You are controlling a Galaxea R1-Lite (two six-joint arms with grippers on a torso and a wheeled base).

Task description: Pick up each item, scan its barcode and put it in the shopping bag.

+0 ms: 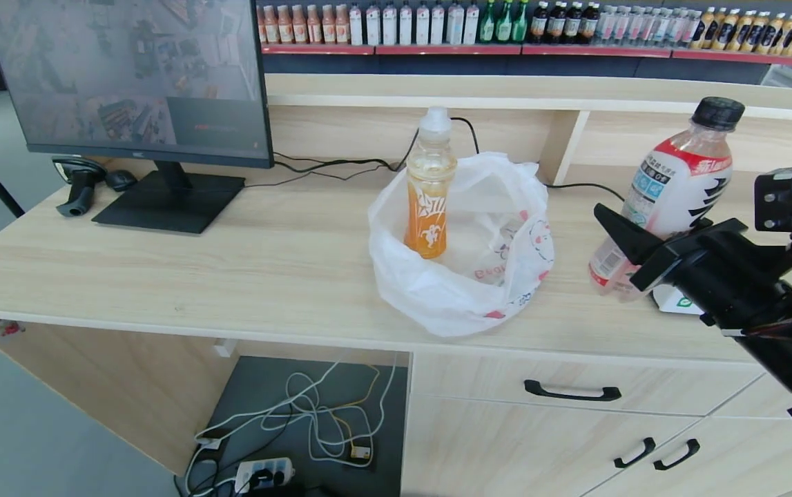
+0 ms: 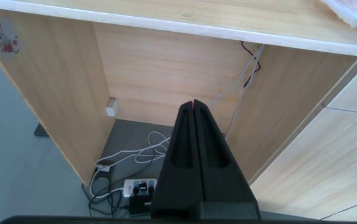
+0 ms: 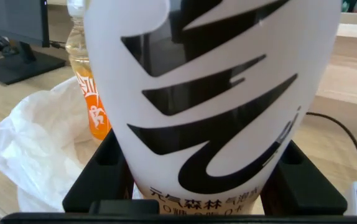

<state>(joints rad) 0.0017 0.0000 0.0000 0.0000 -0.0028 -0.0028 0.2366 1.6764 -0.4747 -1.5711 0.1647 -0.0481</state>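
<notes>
white bottle (image 1: 680,181), base behind right gripper (image 1: 615,247)

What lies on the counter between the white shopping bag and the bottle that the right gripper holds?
In the head view, the counter between the bag and the held bottle is bare, except a black cable crossing it at the back.

Right gripper (image 1: 639,257) clamps white-label bottle (image 1: 680,185), tilted, right of shopping bag (image 1: 468,283) — orange bottle (image 1: 430,197) upright inside.
</notes>
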